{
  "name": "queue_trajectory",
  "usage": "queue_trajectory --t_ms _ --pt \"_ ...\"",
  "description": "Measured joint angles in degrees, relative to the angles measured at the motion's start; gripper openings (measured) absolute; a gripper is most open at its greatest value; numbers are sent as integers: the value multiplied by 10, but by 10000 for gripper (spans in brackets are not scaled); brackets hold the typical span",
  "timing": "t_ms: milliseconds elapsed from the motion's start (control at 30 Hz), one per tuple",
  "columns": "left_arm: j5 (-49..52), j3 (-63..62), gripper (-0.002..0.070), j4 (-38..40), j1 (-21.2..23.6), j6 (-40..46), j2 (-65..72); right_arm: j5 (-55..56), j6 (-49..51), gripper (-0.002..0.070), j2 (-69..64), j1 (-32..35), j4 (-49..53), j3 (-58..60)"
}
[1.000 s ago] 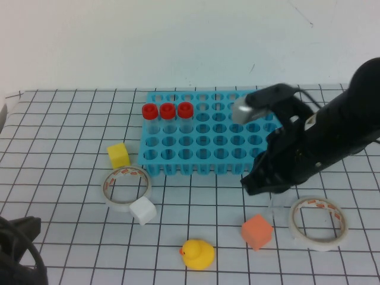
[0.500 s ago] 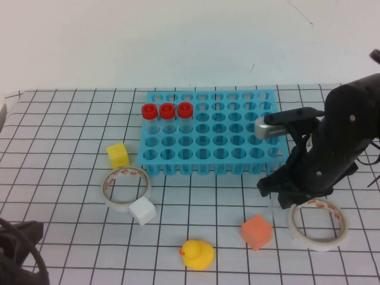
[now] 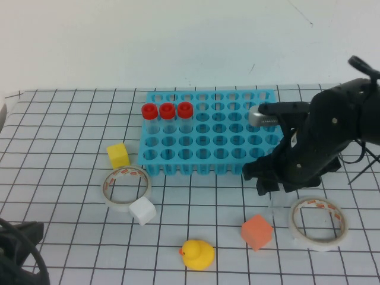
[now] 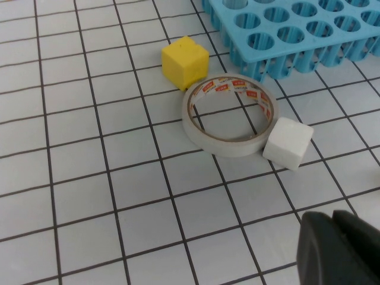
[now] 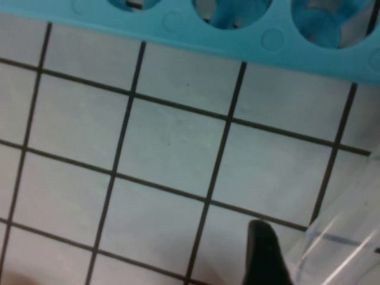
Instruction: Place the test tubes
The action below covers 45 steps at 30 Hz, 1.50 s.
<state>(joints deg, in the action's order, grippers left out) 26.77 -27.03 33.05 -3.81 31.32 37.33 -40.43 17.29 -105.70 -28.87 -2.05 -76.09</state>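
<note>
While the left gripper [image 4: 335, 240] rests at 7 o'clock on the tabletop [image 3: 59, 133], jaws pressed together, the right gripper [image 3: 267, 181] hovers at 5 o'clock of the blue rack [image 3: 205, 155], jaws apparently holding a clear test tube [image 5: 341, 243], so pickup seems done: next, line it up and place it in the rack.

The rack [image 3: 196, 165] is glossy blue plastic, and the tube caps [image 3: 167, 110] are smooth red plastic. The counter [image 3: 59, 136] looks matt and smooth.
</note>
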Motion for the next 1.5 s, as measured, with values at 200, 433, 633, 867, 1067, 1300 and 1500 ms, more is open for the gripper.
queue_trajectory --t_ms 200,433,633,867,1067,1300,1500 --pt "3 0 -2 0 0 0 0 -1 20 403 -30 0 10 -3" --pt "5 0 -2 0 0 0 0 -11 39 403 -52 0 38 -5" --pt "5 0 -2 0 0 0 0 -23 55 403 -54 0 74 -5" --pt "5 0 -1 0 0 0 0 -26 70 319 -54 0 88 -5" --pt "5 0 -2 0 0 0 0 -27 80 237 -54 0 97 -5" --pt "5 0 -2 0 0 0 0 -36 155 237 -54 0 165 -5" --pt "5 0 -2 1 0 0 0 -71 216 237 -54 0 243 -5"
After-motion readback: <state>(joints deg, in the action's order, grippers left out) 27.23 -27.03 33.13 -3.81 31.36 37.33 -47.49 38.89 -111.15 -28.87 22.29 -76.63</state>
